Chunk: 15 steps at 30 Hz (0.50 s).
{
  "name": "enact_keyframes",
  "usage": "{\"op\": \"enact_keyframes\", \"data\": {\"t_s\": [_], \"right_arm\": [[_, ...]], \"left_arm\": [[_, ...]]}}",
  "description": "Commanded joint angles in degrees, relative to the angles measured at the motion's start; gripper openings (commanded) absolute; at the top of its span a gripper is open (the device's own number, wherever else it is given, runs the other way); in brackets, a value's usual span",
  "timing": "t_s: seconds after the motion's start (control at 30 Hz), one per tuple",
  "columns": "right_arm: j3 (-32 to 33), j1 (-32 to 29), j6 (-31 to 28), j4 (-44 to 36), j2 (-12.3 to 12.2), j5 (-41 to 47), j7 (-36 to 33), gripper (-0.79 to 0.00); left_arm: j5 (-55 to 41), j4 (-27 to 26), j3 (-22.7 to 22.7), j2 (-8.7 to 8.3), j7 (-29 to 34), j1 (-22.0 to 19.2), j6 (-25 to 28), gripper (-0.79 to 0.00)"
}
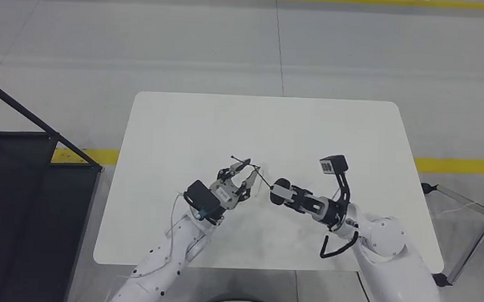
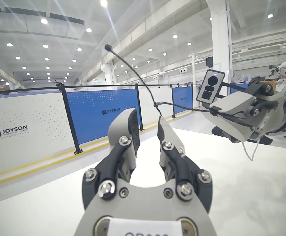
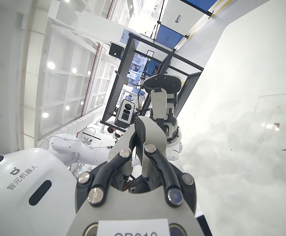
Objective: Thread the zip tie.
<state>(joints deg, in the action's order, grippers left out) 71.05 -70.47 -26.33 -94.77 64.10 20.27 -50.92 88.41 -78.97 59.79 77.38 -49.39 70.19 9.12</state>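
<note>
Left fingers (image 2: 125, 127) spread; right fingers (image 3: 156, 134) pinch the zip tie (image 2: 134, 72) over the table (image 1: 186, 133).

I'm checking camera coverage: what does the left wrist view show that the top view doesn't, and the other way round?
Left wrist view alone: the left gripper's ribbed pads standing apart, and blue fence panels behind. Top view alone: the white table's whole outline and a dark frame beside it. Both: the zip tie running to the shut right gripper.
</note>
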Motion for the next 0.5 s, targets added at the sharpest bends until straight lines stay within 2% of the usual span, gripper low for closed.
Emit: {"op": "enact_keyframes", "data": {"t_s": [0.0, 0.47], "right_arm": [[-0.1, 0.0, -0.1, 0.1, 0.0, 0.2, 0.2, -0.785], [0.0, -0.2, -0.9, 0.3, 0.0, 0.9, 1.0, -0.785]], "left_arm": [[0.0, 0.3, -0.1, 0.05, -0.3, -0.1, 0.1, -0.505], [-0.5, 0.9, -0.1, 0.30, -2.1, -0.1, -0.3, -0.520]]}}
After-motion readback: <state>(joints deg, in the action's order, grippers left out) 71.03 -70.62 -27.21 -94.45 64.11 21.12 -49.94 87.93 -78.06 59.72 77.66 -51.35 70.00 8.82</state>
